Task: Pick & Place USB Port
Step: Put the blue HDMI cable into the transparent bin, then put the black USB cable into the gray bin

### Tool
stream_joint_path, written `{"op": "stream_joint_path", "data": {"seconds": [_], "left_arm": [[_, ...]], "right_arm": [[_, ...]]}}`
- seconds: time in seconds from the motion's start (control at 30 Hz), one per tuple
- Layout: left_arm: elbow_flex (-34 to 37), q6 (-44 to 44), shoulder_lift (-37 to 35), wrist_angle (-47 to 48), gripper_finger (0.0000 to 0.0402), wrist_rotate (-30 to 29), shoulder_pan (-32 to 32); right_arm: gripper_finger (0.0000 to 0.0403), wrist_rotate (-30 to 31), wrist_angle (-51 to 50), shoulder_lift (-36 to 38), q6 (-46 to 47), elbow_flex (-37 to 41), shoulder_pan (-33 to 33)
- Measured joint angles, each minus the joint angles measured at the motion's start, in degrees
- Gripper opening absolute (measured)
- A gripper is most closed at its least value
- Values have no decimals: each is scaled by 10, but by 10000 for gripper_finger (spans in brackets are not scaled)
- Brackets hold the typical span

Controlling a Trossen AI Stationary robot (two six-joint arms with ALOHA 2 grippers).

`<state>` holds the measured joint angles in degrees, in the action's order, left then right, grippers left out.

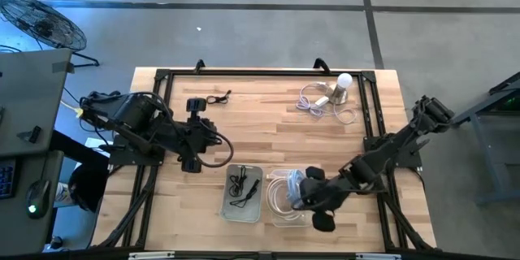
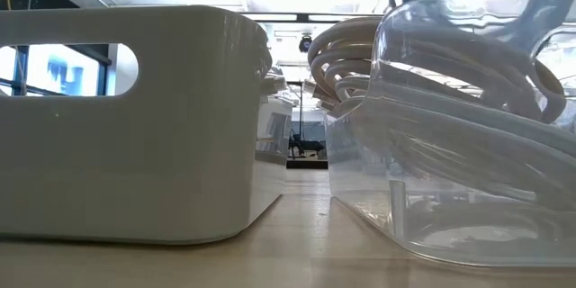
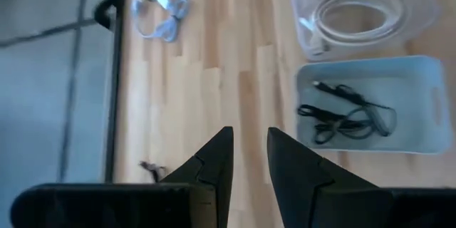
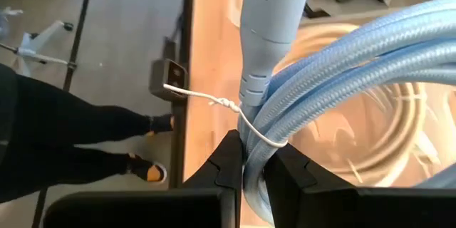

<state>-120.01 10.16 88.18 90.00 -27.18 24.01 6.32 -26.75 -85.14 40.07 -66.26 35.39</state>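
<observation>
R hand (image 4: 256, 167) grips blue cable (image 4: 356, 64) (over clear tub (image 1: 280, 199)).

Likely a robotics lab or workshop: a wooden table (image 1: 268, 130) on a grey concrete floor (image 1: 244, 16), a floor fan (image 1: 41, 20), bright windows (image 2: 63, 67) behind.

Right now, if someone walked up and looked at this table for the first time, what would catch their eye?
Probably the right end effector, shut on a coiled light blue cable over the clear container at the table's near edge. Next, the white bin beside it, holding a black cable. The left end effector waits over bare wood, holding nothing.
</observation>
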Motion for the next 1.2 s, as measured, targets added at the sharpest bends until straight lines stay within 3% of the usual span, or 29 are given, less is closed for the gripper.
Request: {"op": "stream_joint_path", "data": {"seconds": [0.3, 0.9, 1.2], "left_arm": [[0, -159, -3, 0, 83, -23, 0], [0, -84, -2, 0, 83, -49, 0], [0, -84, -2, 0, 83, -51, 0]], "right_arm": [[29, -60, -7, -7, -14, 0, -57], [32, -124, -6, -68, -30, 0, -84], [129, -91, 18, -70, -26, 0, -84]]}}
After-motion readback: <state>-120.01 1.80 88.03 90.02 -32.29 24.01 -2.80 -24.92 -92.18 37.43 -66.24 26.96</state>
